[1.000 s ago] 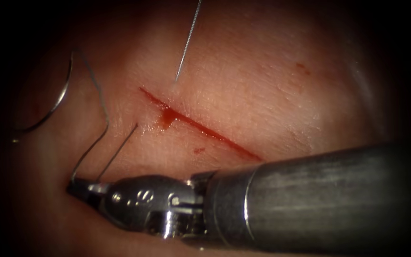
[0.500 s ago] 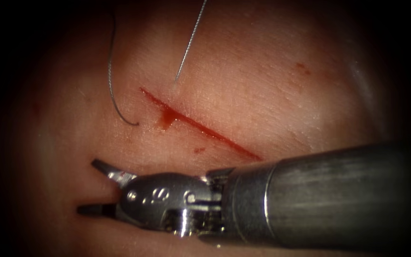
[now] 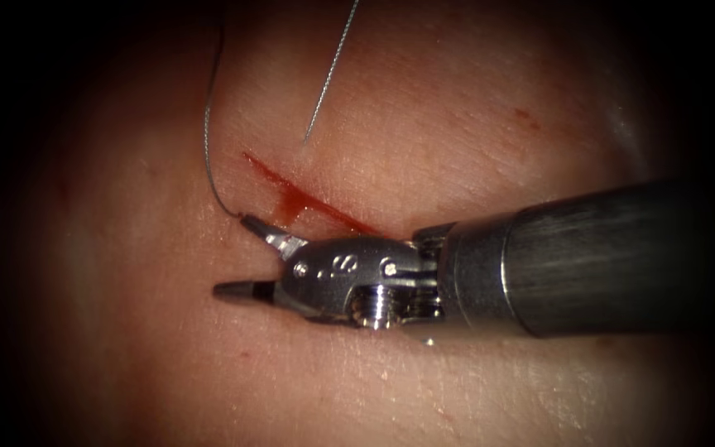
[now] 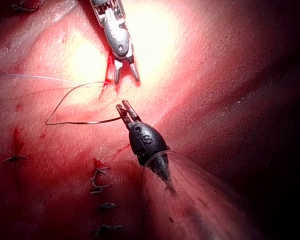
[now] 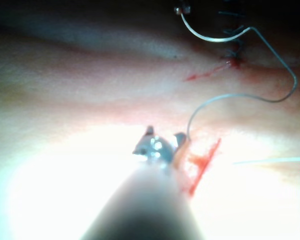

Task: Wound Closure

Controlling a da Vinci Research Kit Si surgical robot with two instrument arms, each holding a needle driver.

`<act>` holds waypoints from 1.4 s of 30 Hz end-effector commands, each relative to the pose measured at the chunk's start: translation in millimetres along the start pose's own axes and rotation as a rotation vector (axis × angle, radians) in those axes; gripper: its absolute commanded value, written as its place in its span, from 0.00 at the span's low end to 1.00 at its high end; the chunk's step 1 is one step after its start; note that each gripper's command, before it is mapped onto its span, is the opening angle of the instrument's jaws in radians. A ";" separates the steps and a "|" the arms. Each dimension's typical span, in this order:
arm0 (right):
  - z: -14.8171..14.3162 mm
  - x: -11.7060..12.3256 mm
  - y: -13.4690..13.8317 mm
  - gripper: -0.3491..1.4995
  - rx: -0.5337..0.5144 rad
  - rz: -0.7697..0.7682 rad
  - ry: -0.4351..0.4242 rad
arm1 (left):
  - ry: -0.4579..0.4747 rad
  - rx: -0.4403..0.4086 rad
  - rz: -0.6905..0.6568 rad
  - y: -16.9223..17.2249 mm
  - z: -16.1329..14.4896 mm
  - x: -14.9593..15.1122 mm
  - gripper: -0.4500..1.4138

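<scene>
From the endoscope, my right tool (image 3: 233,255) is lying low over the tissue (image 3: 457,124), its fingers (image 3: 271,238) spread and gripping nothing. The upper fingertip is sitting just beside the spot where the thread (image 3: 207,141) is entering the tissue, left of the cut (image 3: 324,211). Red fluid (image 3: 290,207) is pooling along the cut.

In the left wrist view, my left tool (image 4: 124,111) is pinching the needle (image 4: 82,121) near one end, holding it clear of the tissue.

In the right wrist view, the thread is looping from the needle down to the tissue beside my open right fingers.
</scene>
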 end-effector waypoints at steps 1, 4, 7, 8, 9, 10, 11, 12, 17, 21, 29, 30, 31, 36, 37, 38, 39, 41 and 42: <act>1.4 -1.5 0.2 0.74 -0.008 -0.002 -0.009 | 0.001 -0.006 -0.005 0.4 0.7 -1.0 0.00; 2.1 -2.6 1.5 0.72 -0.021 -0.003 -0.013 | 0.000 -0.006 -0.005 0.6 1.2 -1.6 0.00; 2.4 -2.9 2.5 0.70 -0.031 0.001 -0.017 | 0.001 -0.006 -0.008 0.6 1.5 -1.9 0.00; 2.5 -2.9 2.7 0.69 -0.033 0.002 -0.020 | 0.001 -0.005 -0.007 0.7 1.6 -1.9 0.00; 2.7 -2.9 2.8 0.67 -0.037 0.003 -0.022 | 0.000 -0.004 -0.007 0.7 1.7 -2.0 0.00; 3.0 -2.9 2.8 0.63 -0.037 0.003 -0.021 | 0.000 -0.002 -0.011 0.7 1.9 -2.1 0.00; 3.3 -2.8 2.8 0.58 -0.034 0.002 -0.020 | 0.001 -0.003 -0.010 0.8 2.1 -2.2 0.00; 3.8 -2.8 2.7 0.54 -0.030 0.002 -0.015 | 0.002 -0.003 -0.009 0.8 2.3 -2.3 0.00; 5.9 -2.7 1.5 0.14 0.044 -0.008 -0.005 | 0.007 -0.010 -0.012 1.2 3.2 -3.1 0.00; 5.6 -2.6 0.5 0.00 0.082 -0.015 -0.005 | 0.009 -0.016 -0.011 1.0 2.8 -3.2 0.00; 1.9 -1.6 -1.1 0.00 0.107 -0.017 0.002 | 0.011 -0.024 -0.009 0.7 2.5 -3.4 0.00; 1.3 -1.4 -1.6 0.00 0.112 -0.018 0.004 | 0.011 -0.023 -0.009 0.7 2.5 -3.5 0.00; 0.8 -1.2 -1.9 0.00 0.114 -0.018 0.004 | 0.011 -0.023 -0.008 0.7 2.6 -3.5 0.00; -1.4 0.1 -4.2 0.00 0.136 -0.022 0.008 | 0.011 -0.021 -0.009 0.6 2.6 -4.1 0.00; -1.8 0.5 -4.7 0.00 0.141 -0.022 0.013 | 0.011 -0.021 -0.014 0.6 2.7 -4.2 0.00; -2.2 0.9 -5.2 0.00 0.145 -0.021 0.017 | 0.011 -0.021 -0.012 0.6 2.7 -4.3 0.00; -2.5 1.4 -5.8 0.00 0.151 -0.022 0.019 | 0.011 -0.020 -0.010 0.6 2.7 -4.5 0.00; -3.4 2.9 -7.6 0.00 0.168 -0.023 0.029 | 0.010 -0.017 -0.012 0.6 2.8 -5.0 0.00; -3.4 2.9 -7.6 0.00 0.168 -0.023 0.029 | 0.010 -0.017 -0.012 0.6 2.8 -5.0 0.00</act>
